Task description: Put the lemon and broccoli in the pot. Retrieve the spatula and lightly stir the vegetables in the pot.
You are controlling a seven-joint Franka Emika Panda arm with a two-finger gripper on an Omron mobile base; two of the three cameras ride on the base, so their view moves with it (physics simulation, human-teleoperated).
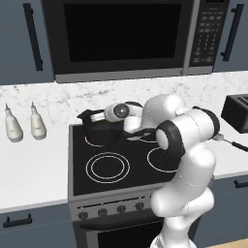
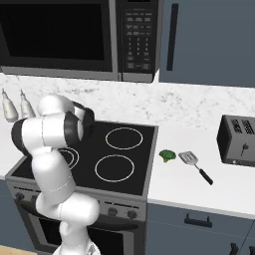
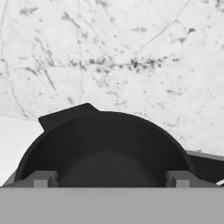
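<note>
Your hand [image 3: 112, 178] hangs directly over the pot [image 1: 100, 131], which sits on the rear left burner of the stove [image 1: 116, 160]. In the hand view the two fingertips [image 3: 43, 179] stand wide apart at either side of the pot's mouth, with nothing between them: the hand is spread and empty. The pot's interior reads as uniform dark; you cannot tell from these pictures whether the lemon lies inside.

The broccoli [image 2: 167, 155] rests on the counter [image 2: 199, 189] to the right of the stove, with the spatula [image 2: 195, 166] just beside it, head toward the broccoli and handle pointing away toward the front edge of the counter.

Risks, as judged from this position:

- The fingertips sit close to the pot's rim. A sideways departure without first rising could catch the rim and drag or tip the pot off its burner.
- The broccoli is small and lumpy. An off-centre pinch may squeeze it out sideways, possibly into the spatula.
- The two items lie near each other. A wide-spread descent on the broccoli could nudge the spatula head and spoil its later pickup.
- The arm's elbow swings broadly over the stove; watch clearance to the pot on the return.
</note>
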